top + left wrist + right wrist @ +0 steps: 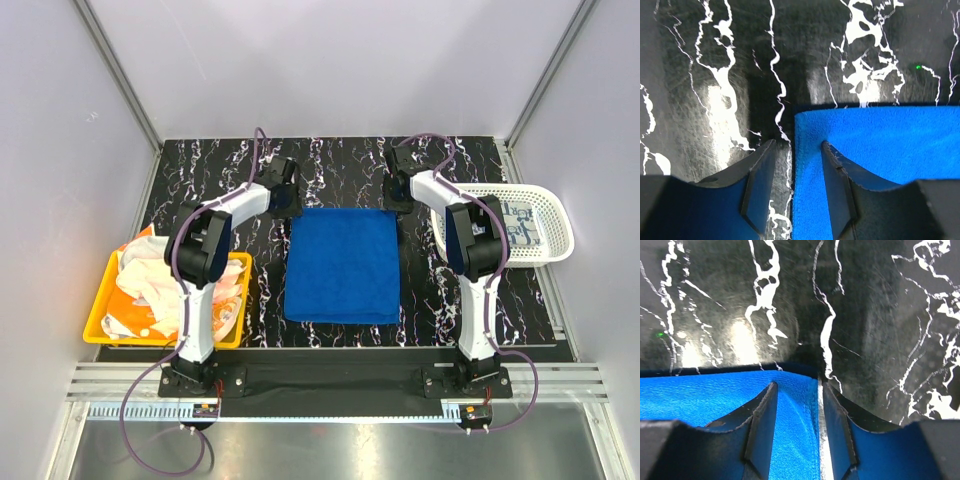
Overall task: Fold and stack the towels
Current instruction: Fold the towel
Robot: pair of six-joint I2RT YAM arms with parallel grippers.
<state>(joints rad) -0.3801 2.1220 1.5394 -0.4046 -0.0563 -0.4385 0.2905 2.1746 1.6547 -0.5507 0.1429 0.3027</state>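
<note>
Royal-blue, the towel (343, 265) is laid flat in the middle of the black marbled table (200, 170), between the two arms, with its slightly longer axis running from the near edge toward the far one. Both grippers are set at its far end: the left gripper (290, 203) at the far-left corner and the right gripper (397, 195) at the far-right corner — each arm is matched to its own side, neither being nearer.

In the left wrist view the fingers (837, 170) are seen parted, one over the cloth and the other over bare marble, so the towel's left side edge runs between them; nothing is pinched. This is mirrored in the right wrist view, where one finger (762, 415) is placed over the cloth and the other beyond the right side edge.

A fold of the far end toward the near edge is judged to be the step in hand, and the corners would have to be closed on first. Bare table is left beyond the far edge and along both sides. Further out, the yellow bin (95, 325) of crumpled towels (150, 285) is found on the left and the white basket (560, 240) on the right — both well apart from the fold path.
</note>
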